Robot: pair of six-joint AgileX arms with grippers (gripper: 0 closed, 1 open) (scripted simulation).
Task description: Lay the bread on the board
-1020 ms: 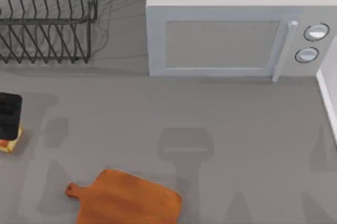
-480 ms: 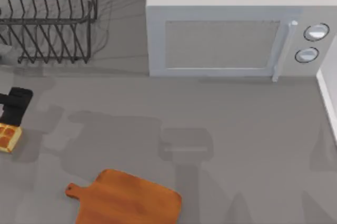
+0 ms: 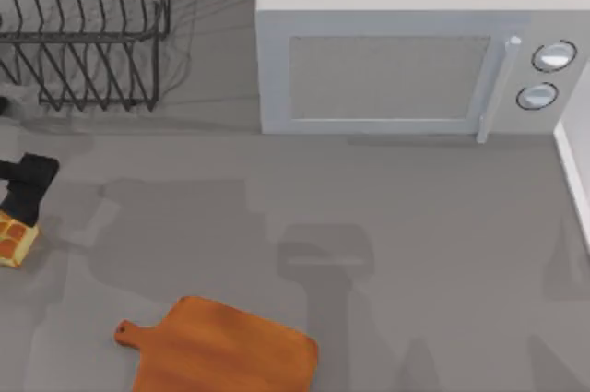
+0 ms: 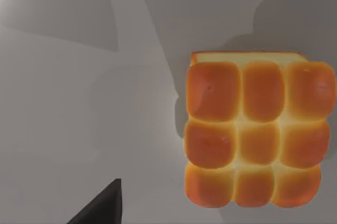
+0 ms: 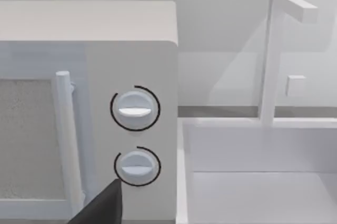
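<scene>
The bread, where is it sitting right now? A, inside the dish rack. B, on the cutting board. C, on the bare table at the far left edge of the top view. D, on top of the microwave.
C: the bread lies on the grey table at the top view's far left, beside the left gripper, well apart from the cutting board.

Left gripper (image 3: 28, 191), previously covering the bread (image 3: 13, 239) at the table's left edge, now sits farther back, exposing more crust.
</scene>
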